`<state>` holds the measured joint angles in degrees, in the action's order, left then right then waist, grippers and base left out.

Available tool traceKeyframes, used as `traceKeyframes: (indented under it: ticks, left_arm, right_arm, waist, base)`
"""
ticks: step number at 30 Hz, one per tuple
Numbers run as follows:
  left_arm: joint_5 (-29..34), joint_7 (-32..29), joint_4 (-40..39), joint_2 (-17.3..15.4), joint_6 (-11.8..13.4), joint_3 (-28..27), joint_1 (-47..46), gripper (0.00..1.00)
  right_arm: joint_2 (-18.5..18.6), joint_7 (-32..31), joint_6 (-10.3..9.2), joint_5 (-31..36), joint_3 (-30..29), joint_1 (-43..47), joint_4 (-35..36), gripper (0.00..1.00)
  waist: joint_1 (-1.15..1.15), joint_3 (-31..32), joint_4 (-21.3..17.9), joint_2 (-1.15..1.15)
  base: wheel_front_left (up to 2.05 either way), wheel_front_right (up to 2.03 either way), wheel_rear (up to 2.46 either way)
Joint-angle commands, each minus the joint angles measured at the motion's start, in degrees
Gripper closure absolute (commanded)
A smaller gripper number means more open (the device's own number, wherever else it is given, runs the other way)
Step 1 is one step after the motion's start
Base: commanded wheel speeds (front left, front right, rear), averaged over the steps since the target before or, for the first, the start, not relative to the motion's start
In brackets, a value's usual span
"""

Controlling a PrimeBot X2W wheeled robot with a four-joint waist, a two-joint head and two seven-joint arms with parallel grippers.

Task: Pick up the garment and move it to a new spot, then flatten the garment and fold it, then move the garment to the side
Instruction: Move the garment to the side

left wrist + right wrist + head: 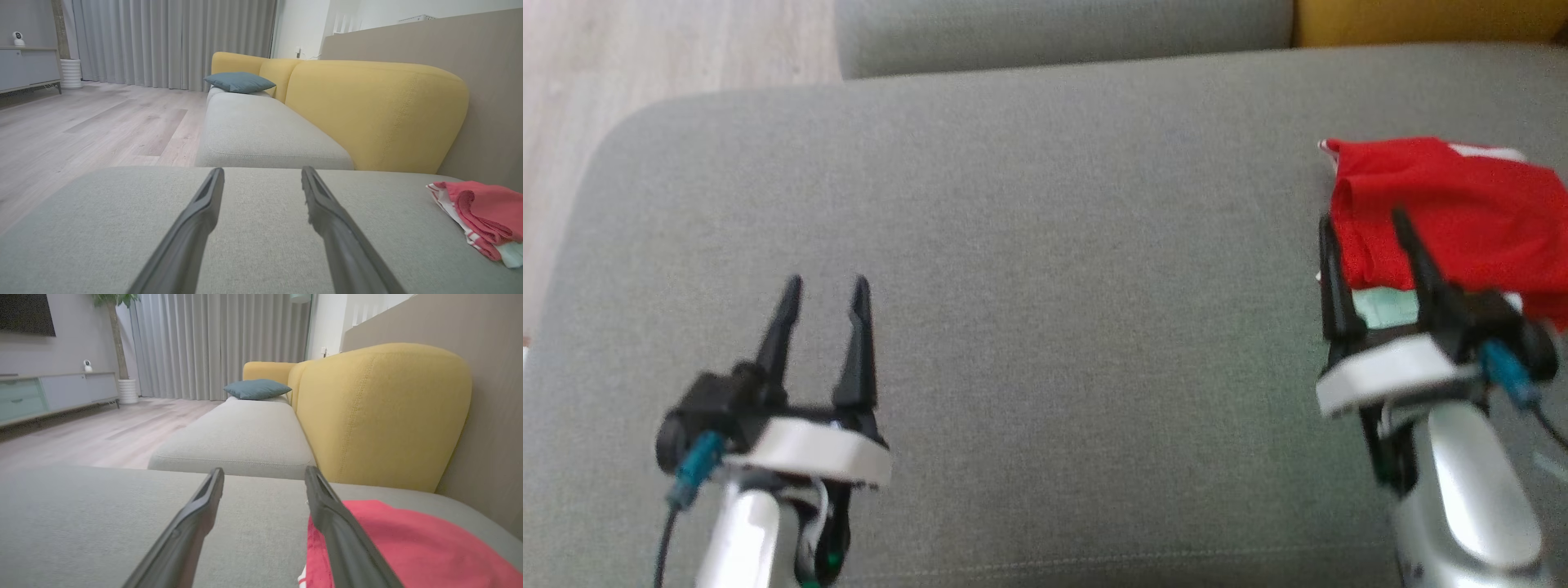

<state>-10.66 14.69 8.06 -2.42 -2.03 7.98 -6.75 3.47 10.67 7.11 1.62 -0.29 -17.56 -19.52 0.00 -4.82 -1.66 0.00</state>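
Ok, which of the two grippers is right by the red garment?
The right gripper, open, one finger overlapping the red garment; the left gripper hangs open over the grey cushion, well apart.

Grey sofa seat (1013, 204), yellow backrest (367, 110), blue cushion (239, 81), pale wood floor (81, 122), grey curtains (163, 41), low cabinet (61, 392) w/ cam (86, 365), beige wall (408, 41).

Red cloth garment (1445, 212) soft; grey sofa cushion (1029, 245) matt woven.

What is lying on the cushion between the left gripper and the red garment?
Nothing: the head view shows bare grey cushion from the left gripper to the red garment, at whose edge the right gripper stands open.
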Motion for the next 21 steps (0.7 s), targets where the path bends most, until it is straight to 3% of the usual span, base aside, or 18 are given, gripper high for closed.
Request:
traceKeyframes:
  ticks: [1, 8, 21]
  left_arm:
    - [-0.5, 0.3, -2.2, -0.5, 0.4, -1.0, 0.0, 0.00]
    - [-0.5, 0.3, -4.7, -0.5, 1.7, -0.7, 3.3, 0.00]
    - [0.2, 0.3, -8.0, -0.5, 2.4, -0.6, 4.7, 0.00]
  right_arm:
    - [-0.5, 2.0, 0.37, -3.1, 2.1, 1.4, 2.0, 0.00]
    - [-0.6, 4.0, 0.37, -7.9, 3.5, 7.1, 2.2, 0.00]
    - [-0.6, 4.3, 0.37, -8.3, 3.5, 8.9, 3.8, 0.00]
  waist:
    - [0.00, 1.9, 0.6, 0.00]
    - [0.00, 3.4, 0.4, 0.00]
    - [0.00, 3.5, 0.0, 0.00]
  base:
    - [0.00, 0.00, 0.00]
    - [0.00, 0.00, 0.00]
    - [0.00, 0.00, 0.00]
